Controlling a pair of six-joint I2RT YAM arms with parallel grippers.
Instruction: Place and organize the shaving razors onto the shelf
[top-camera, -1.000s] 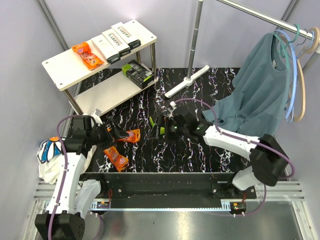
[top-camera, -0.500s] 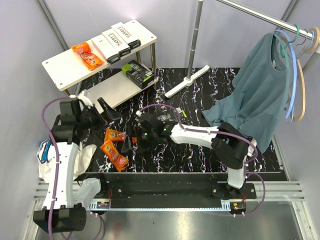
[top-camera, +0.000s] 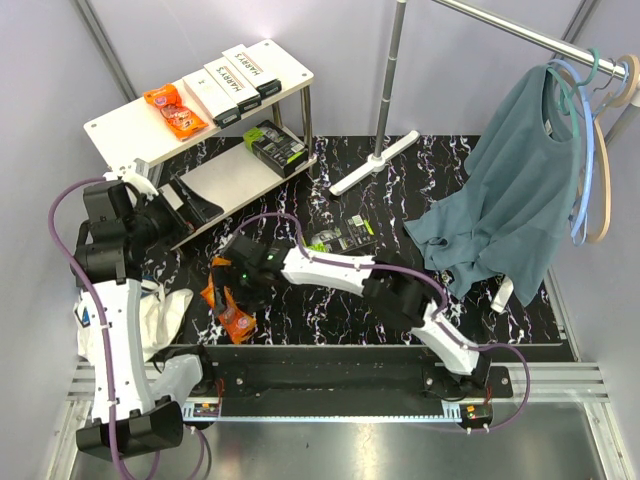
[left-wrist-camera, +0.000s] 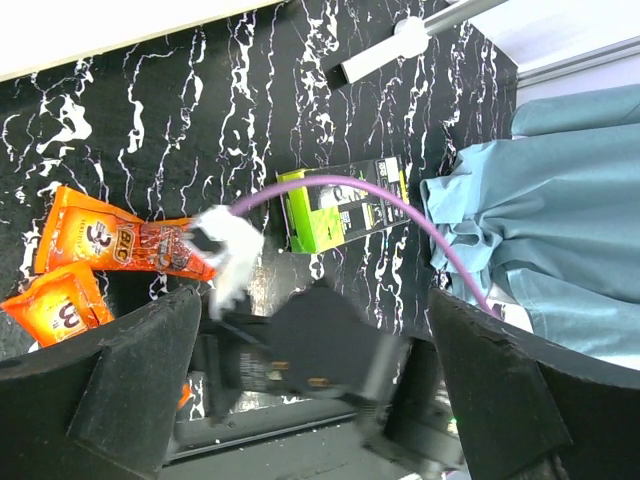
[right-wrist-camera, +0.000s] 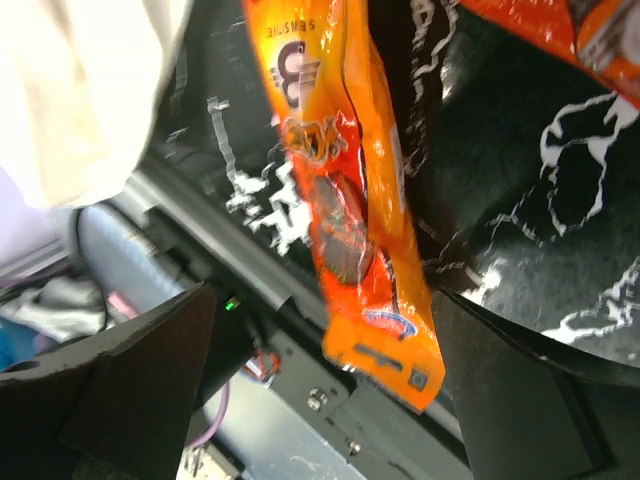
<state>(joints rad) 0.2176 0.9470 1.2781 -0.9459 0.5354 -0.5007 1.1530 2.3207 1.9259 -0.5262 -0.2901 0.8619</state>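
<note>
The shelf (top-camera: 120, 135) stands at the back left. Its top board carries one orange razor packet (top-camera: 175, 110) and three white HARRY'S boxes (top-camera: 235, 80); a black-and-green pack (top-camera: 275, 145) lies on the lower board. Another black-and-green pack (top-camera: 345, 240) (left-wrist-camera: 345, 205) lies on the black table. Two orange packets (top-camera: 228, 310) (left-wrist-camera: 115, 240) lie near the front left. My right gripper (top-camera: 226, 292) (right-wrist-camera: 330, 400) hangs open just above them, one packet's (right-wrist-camera: 345, 200) end lying between its fingers. My left gripper (top-camera: 195, 203) (left-wrist-camera: 320, 400) is open and empty by the lower board's front edge.
A clothes rail at the right holds a teal shirt (top-camera: 520, 190) and hangers. Its white T-shaped foot (top-camera: 375, 165) lies on the table behind the green pack. A white bag (top-camera: 110, 310) sits off the table's left edge. The right arm stretches across the table's middle.
The right arm swung left from the table's middle to the orange packets, leaving the green pack behind. The left arm drew back and up toward the shelf. Both grippers stayed open.
</note>
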